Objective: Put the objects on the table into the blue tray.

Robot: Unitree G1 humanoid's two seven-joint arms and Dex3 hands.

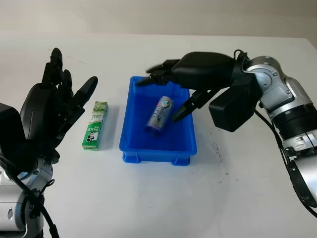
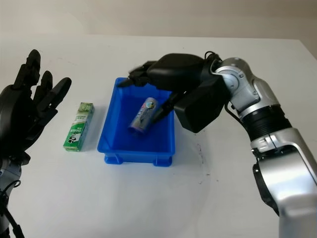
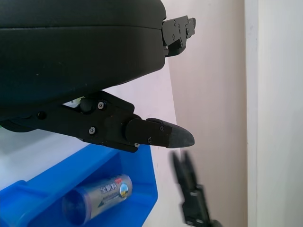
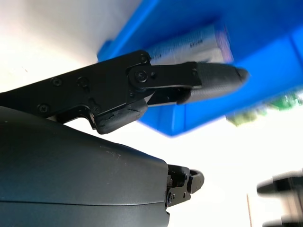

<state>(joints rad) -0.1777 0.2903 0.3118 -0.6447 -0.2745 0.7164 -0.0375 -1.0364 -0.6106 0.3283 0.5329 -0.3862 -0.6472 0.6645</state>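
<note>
A blue tray sits mid-table with a silver-blue cylindrical tube lying inside it. My right hand hovers open just above the tray's far right part, holding nothing, its thumb tip close beside the tube. A green and white box lies flat on the table just left of the tray. My left hand is raised open at the left, close to the box and holding nothing. The tube and tray show in the left wrist view. The right wrist view has the tray and tube behind my finger.
The white table spreads bare in front of and to the right of the tray. Its far edge runs along the back. My right forearm reaches in from the right side.
</note>
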